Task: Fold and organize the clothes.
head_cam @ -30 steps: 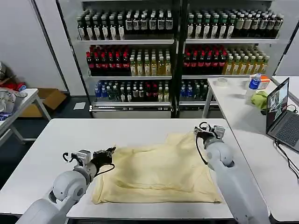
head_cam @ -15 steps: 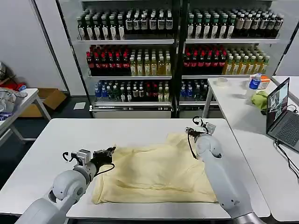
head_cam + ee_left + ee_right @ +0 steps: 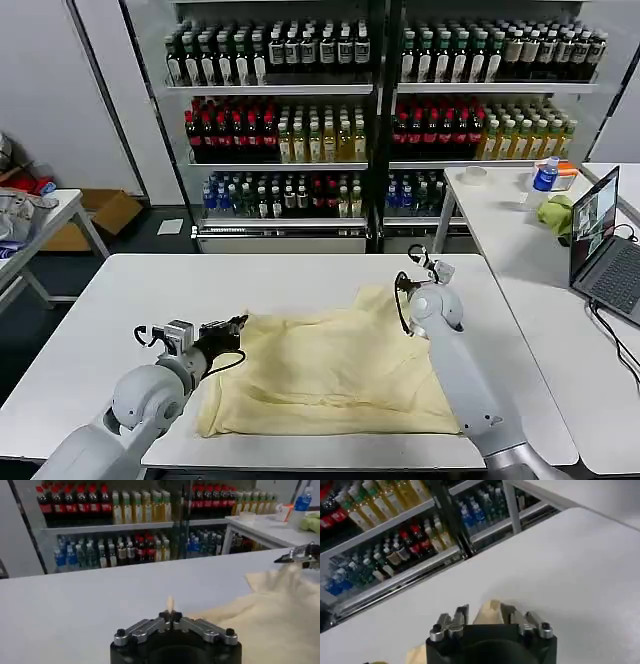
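Left tool, right tool each pinching T-shirt edge; long axis left-right.

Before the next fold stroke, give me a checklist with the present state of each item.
1. Left gripper jaws shut on the T-shirt edge: ok, a tuft of cream fabric stands up between them in the left wrist view.
2. Right gripper holds the far corner: ok, fabric sits pinched between its jaws.
3. The T-shirt lies wholly on the white table: ok, its near edge stops short of the table's front rim.
4. Fabric flat between the two grips: not ok, the middle is rumpled and the far corner is lifted.
5. Neck label located: cannot tell.
6. Laptop apart from the cloth: ok, it stands on the side table.
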Robot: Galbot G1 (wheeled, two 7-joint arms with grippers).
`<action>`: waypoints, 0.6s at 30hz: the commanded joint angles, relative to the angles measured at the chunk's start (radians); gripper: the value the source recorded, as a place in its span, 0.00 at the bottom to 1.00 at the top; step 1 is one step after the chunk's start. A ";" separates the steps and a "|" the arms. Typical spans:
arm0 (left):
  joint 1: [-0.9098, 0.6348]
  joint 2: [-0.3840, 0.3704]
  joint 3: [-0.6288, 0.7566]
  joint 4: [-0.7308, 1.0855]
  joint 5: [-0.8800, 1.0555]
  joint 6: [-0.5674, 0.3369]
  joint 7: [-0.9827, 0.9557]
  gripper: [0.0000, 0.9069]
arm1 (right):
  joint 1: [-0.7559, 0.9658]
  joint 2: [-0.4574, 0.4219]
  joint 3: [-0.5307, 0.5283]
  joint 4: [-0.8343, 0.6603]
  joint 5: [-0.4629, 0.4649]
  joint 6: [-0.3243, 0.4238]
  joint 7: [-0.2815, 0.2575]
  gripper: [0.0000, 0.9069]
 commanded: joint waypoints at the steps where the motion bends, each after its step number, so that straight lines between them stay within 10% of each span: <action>1: 0.000 0.003 -0.003 -0.001 -0.003 0.000 0.002 0.01 | 0.005 0.005 -0.003 -0.004 0.015 0.006 0.009 0.00; 18: 0.007 0.004 -0.015 -0.004 -0.007 -0.001 0.003 0.01 | -0.167 -0.130 0.010 0.292 -0.126 0.085 -0.156 0.00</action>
